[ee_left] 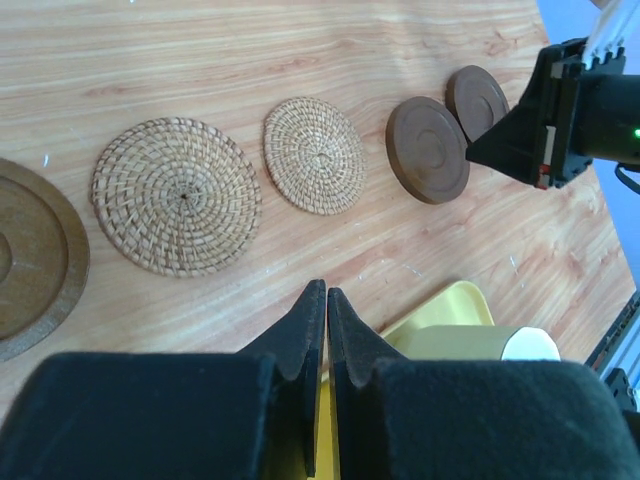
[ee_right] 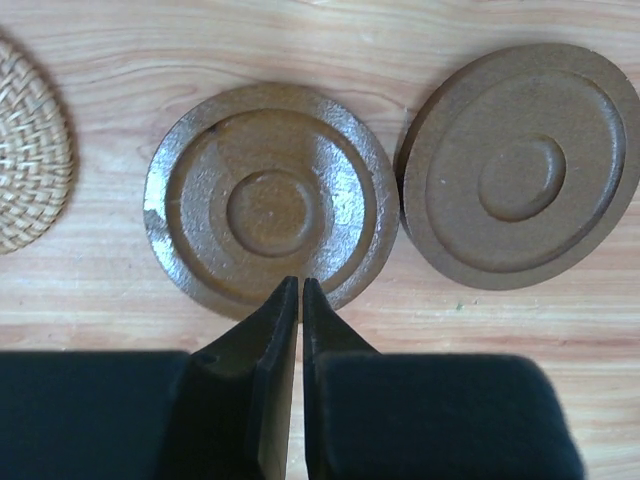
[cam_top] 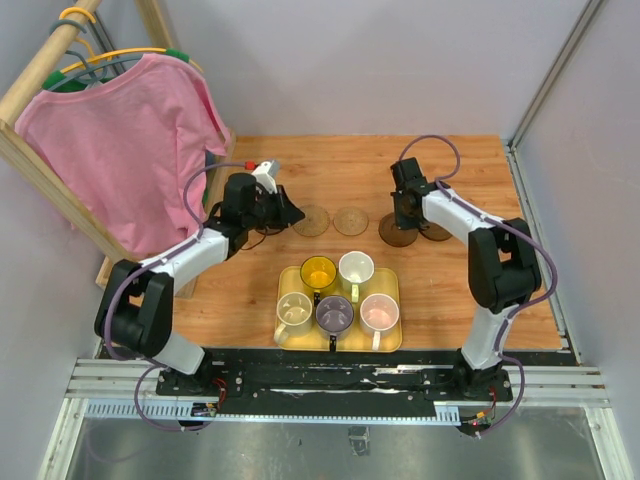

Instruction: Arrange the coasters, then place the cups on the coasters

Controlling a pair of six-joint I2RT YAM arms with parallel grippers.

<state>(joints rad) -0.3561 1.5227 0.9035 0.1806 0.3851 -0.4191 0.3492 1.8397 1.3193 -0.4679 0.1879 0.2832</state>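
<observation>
Five coasters lie in a row across the upper half of the left wrist view. Five cups sit on the yellow tray, lower middle of the top view. The left gripper and right gripper have their fingers pressed together, holding nothing.

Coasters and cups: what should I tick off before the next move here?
1. Five coasters laid out in a row: ok.
2. Gap between the two right-hand dark coasters: not ok, their rims meet or nearly do.
3. Five cups upright on the yellow tray: ok.
4. Left claw free: ok, shut and empty.
5. Right claw free: ok, shut and empty.
6. Right claw tips clear of the coaster rim below them: cannot tell.
</observation>
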